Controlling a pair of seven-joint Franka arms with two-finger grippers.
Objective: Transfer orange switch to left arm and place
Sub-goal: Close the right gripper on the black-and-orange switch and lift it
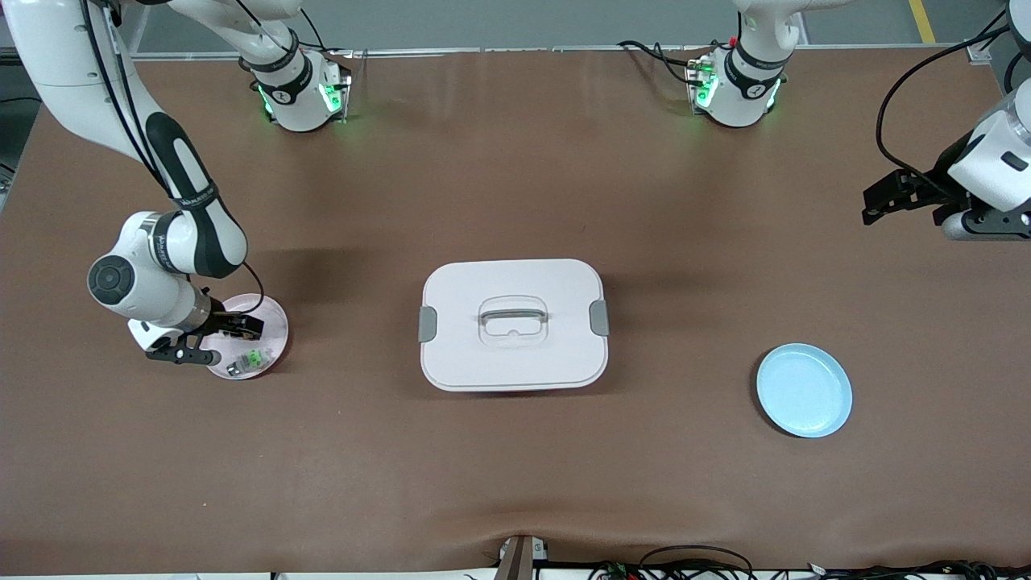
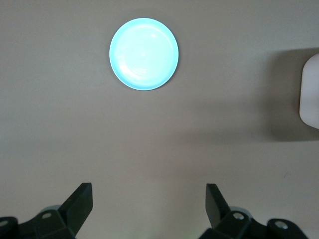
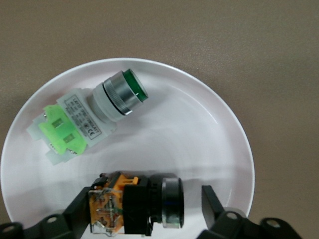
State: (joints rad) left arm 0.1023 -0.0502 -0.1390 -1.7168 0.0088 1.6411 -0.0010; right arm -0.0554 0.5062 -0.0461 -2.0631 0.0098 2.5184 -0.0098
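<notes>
Front view: brown worktop [image 1: 515, 483] carries the box [image 1: 513, 324] at its centre, lid on, grey handle up, grey latches on the two short sides. Pink plate [image 1: 274, 318] sits toward the right arm's end of the worktop; blue plate [image 1: 804, 390] sits toward the left arm's end, slightly nearer the front edge than the box, nothing on it. Right arm reaches down so that the right tool [image 1: 211, 342] is low over the pink plate. Right wrist view: the orange switch [image 3: 134, 204] lies on its side on the pink plate [image 3: 199, 129], black body with an orange end block, directly between the two fingers [image 3: 212, 201] of the right tool [image 3: 144, 206]. One finger appears to touch the orange end; the other finger stands just off the black end, so the jaws are wide open around the switch and not clamped on it. Green switch [image 3: 87, 117] lies on the same plate, beside the orange one and apart from it. Left arm waits, its left tool [image 1: 902, 197] raised over the worktop's edge at the left arm's end. Left wrist view: left tool [image 2: 148, 201] has its fingers spread wide and holds nothing; blue plate [image 2: 144, 54] and a corner of the box [image 2: 310, 89] lie below it.
</notes>
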